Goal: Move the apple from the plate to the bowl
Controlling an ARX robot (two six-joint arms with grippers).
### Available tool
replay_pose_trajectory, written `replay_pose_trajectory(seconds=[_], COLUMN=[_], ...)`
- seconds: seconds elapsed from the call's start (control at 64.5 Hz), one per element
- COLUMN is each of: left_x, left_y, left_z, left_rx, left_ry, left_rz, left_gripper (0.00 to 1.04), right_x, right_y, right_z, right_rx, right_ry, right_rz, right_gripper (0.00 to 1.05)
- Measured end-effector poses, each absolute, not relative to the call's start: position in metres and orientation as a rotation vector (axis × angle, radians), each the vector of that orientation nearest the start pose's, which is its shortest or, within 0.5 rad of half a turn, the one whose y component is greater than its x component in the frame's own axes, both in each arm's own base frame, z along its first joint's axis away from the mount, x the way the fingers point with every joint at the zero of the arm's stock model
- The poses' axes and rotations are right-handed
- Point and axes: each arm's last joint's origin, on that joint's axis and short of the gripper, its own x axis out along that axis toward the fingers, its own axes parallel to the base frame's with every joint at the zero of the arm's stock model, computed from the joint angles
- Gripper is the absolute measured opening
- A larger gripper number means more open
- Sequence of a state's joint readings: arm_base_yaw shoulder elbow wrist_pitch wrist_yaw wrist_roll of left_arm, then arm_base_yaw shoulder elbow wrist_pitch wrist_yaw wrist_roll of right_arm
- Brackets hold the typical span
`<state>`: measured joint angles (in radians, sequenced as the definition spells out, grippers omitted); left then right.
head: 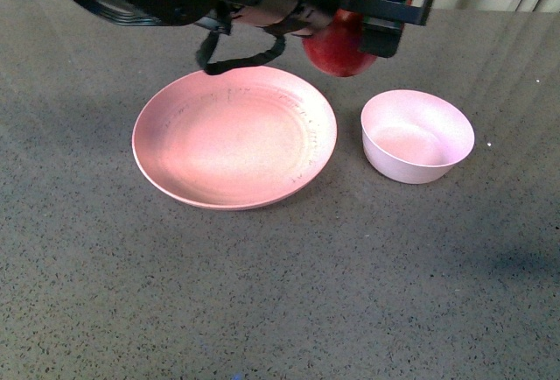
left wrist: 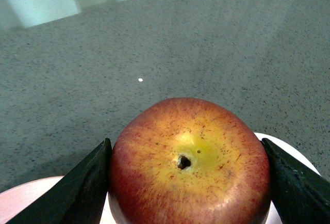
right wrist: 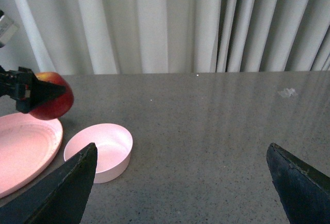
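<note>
My left gripper [head: 350, 34] is shut on the dark red apple [head: 337, 47] and holds it in the air behind the gap between plate and bowl. In the left wrist view the apple [left wrist: 188, 164], with its yellow patch and stem pit up, fills the space between both fingers [left wrist: 85, 188]. The wide pink plate [head: 175, 174] lies empty at centre left. The small pale bowl [head: 418, 163] stands empty to its right. In the right wrist view the apple [right wrist: 51, 97], plate [right wrist: 26, 154] and bowl [right wrist: 100, 152] show far off. My right gripper [right wrist: 180, 182] is open and empty above bare table.
The grey speckled table [head: 280, 292] runs all round the plate and bowl. Pale curtains [right wrist: 180, 22] hang behind the table's far edge. A black cable [head: 241, 58] loops down from the left arm over the plate's far rim.
</note>
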<state>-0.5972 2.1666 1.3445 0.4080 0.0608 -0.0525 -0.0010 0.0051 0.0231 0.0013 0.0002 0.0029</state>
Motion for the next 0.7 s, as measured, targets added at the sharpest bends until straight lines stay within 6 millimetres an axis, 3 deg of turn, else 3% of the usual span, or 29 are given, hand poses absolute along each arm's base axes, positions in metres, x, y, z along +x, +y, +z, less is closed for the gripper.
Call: replay_pose_trajectory(seconds=[0.403,0.697], left_x=[0.37,0.361], left_y=[-0.303,-0.314], left_z=[0.117,0.106], left_rx=[0.1,0.115], left_ry=[0.486,0.51], left_rz=[-0.729,-0.761], left_gripper=[0.74,0.74], right_x=[0.097,0.097], right_y=[0.0,0.0], right_z=[0.171,0.171], right_rx=[0.003,0.003], right_ry=[-0.019,-0.019], right_rz=[-0.001,-0.001], right_gripper=[0.96,0.96])
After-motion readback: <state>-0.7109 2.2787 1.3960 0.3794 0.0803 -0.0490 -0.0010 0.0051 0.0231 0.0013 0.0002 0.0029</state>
